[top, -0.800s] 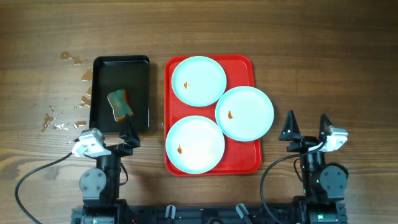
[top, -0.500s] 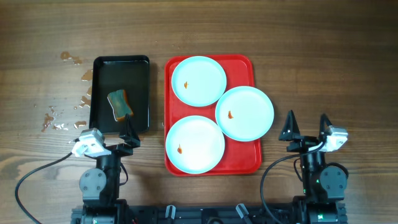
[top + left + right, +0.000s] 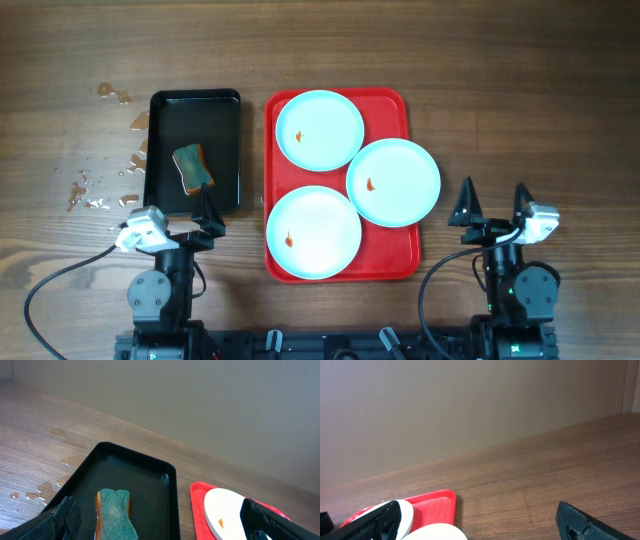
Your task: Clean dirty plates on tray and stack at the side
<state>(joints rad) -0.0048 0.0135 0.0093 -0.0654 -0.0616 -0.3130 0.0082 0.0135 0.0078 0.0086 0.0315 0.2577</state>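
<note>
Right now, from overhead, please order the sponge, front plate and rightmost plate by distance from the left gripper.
From the left gripper:
1. Sponge, in the black tray.
2. Front plate, near end of the red tray.
3. Rightmost plate, over its right rim.

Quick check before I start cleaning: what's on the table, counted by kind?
Plates: 3
Red tray: 1
Black tray: 1
Sponge: 1
Total: 6
</note>
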